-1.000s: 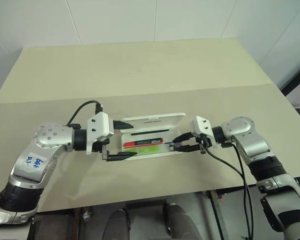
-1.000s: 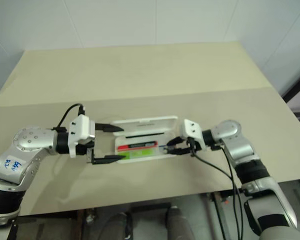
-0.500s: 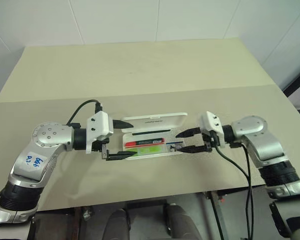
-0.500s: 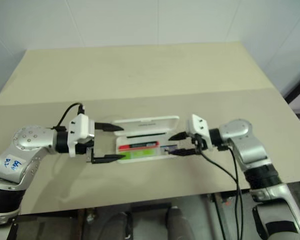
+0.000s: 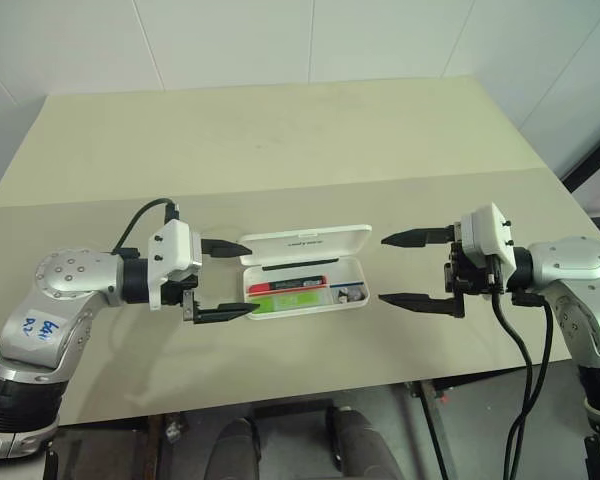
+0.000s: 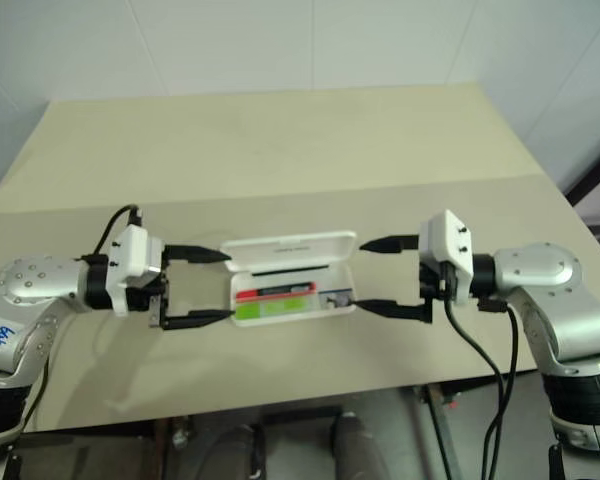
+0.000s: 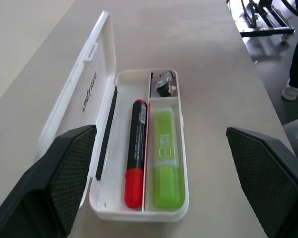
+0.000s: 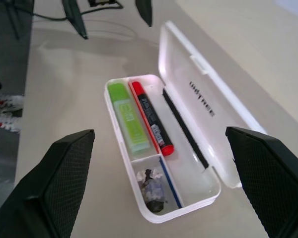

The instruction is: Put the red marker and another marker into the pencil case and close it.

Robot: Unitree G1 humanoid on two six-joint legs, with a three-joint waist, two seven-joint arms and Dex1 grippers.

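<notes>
White hard-plastic rounded pencil case (image 7: 107, 84)

I see silver-grey arms with white wrist housings, black cables, black fingers — a blue-scribbled sticker on the left arm (image 5: 42, 328).

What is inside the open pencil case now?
Inside the pencil case lie the red marker and the green marker, side by side, with a small dark object in the end compartment. What lies under the markers is covered.
</notes>
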